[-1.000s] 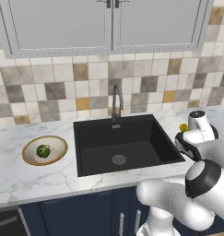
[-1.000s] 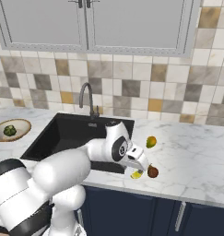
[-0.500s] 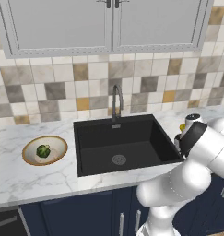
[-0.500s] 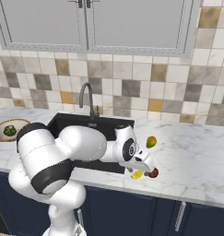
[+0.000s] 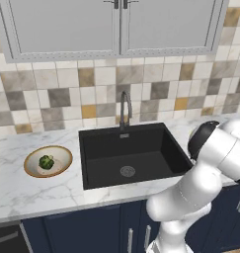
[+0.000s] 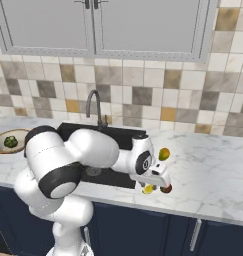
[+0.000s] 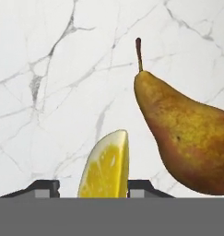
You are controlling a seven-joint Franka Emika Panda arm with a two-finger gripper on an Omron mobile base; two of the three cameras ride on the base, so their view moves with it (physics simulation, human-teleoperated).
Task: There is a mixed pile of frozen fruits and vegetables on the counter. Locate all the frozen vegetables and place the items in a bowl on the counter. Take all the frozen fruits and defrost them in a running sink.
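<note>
Two-finger gripper (image 7: 92, 188) low over white marble counter (image 7: 49, 92), dark fingertips (image 7: 48, 186) flanking slim yellow wedge (image 7: 106, 168); whether clamped cannot be told. Brown pear-shaped fruit (image 7: 185, 138) just beside. Dark-green bumpy lump (image 5: 46, 161) in tan-rimmed bowl (image 5: 32, 170).

The sink (image 5: 131, 153) and counter (image 5: 52, 190) were viewed from behind the arm's left, looking forward and down. The same sink (image 6: 100, 172), tap (image 6: 94, 107) and bowl (image 6: 8, 141) were taken from behind its right. The hand camera was held very close above the counter (image 7: 49, 92), beside a pear (image 7: 185, 136) and a yellow wedge (image 7: 106, 168).
</note>
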